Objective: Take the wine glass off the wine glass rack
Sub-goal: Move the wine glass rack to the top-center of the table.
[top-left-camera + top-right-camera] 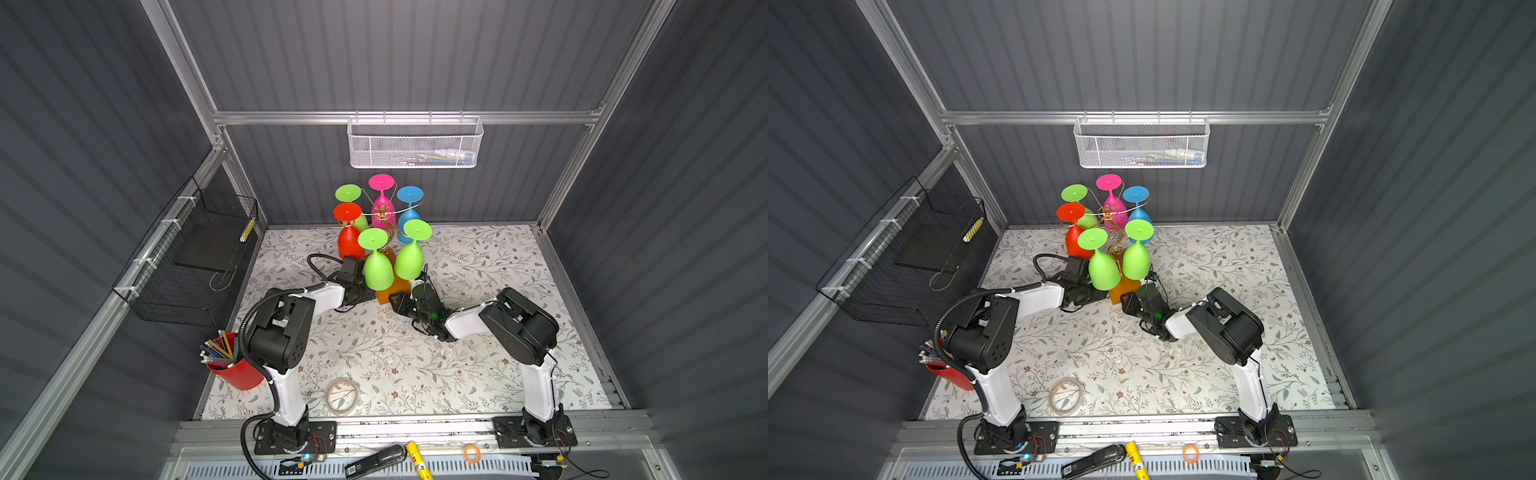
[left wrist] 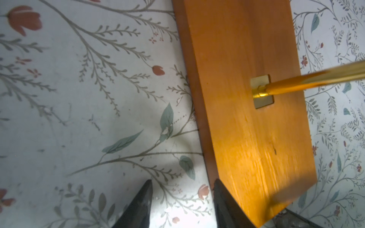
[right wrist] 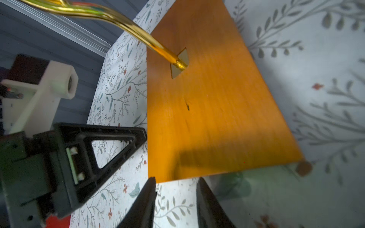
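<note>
Gold wire wine glass rack on orange wooden base, standing on the tabletop near the middle of its far edge. One lime-green wine glass hangs bowl-down on a near arm, five more on the other arms. Fitted: left gripper partly spread, empty, one fingertip just beside the base's long edge; right gripper partly spread, empty, just short of the base's short edge.

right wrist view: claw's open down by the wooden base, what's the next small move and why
Probably grip the edge of the wooden base with the right claw: the claw is open, empty and low by the wooden base, with nothing yet taken off the wine glass rack.
</note>
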`<state>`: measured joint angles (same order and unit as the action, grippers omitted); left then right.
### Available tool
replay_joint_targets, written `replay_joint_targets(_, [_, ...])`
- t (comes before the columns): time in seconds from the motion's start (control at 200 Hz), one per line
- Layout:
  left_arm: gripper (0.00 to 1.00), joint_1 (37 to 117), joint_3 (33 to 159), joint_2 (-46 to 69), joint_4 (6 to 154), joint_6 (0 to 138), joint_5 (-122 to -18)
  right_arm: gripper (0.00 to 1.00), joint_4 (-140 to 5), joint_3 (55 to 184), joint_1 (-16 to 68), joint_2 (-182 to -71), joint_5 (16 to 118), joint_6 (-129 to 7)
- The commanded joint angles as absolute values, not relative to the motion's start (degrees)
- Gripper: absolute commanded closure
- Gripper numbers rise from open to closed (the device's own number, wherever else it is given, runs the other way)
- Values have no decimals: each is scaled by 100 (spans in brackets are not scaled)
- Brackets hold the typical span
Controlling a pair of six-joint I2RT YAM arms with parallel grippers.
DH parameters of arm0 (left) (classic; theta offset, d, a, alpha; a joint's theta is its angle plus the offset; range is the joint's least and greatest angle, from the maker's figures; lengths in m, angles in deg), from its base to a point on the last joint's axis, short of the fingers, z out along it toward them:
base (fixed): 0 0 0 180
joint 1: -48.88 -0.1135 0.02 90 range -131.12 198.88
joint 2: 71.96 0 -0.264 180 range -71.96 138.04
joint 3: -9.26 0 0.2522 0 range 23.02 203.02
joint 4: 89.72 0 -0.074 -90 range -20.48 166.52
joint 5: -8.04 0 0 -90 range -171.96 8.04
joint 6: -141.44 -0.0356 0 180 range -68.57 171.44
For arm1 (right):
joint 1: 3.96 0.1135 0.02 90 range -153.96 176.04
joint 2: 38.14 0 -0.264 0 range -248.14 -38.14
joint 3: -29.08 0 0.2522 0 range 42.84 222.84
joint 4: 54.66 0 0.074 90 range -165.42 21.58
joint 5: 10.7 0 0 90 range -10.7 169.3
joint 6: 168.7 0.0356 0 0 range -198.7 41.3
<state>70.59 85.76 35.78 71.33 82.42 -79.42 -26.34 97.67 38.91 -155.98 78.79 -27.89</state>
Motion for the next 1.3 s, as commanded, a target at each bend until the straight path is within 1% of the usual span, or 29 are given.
replay_joint_targets(0.0, [48, 7006, 8662, 3769, 6722, 8114, -8025, 63, -2519, 9945, 3842, -15720, 7825, -2963])
replay_joint_targets(0.36, [46, 7014, 8208, 3487, 6852, 8189, -7977, 62, -2339, 9274, 3859, -15282, 7910, -2995])
replay_joint_targets(0.751, [36, 7015, 7247, 2903, 7125, 8319, -7889, 60, -2017, 8045, 3885, -14515, 8240, -3021])
replay_joint_targets(0.991, [35, 7023, 6783, 2532, 7212, 8373, -7819, 58, -2149, 7630, 3883, -14085, 8355, -2958])
replay_joint_targets(1.216, [34, 7023, 6410, 2130, 7167, 8369, -7801, 57, -2757, 7085, 3868, -13065, 8597, -3002])
replay_joint_targets(1.296, [33, 7023, 6281, 1954, 7131, 8371, -7801, 56, -3291, 6996, 3843, -12552, 8659, -3012])
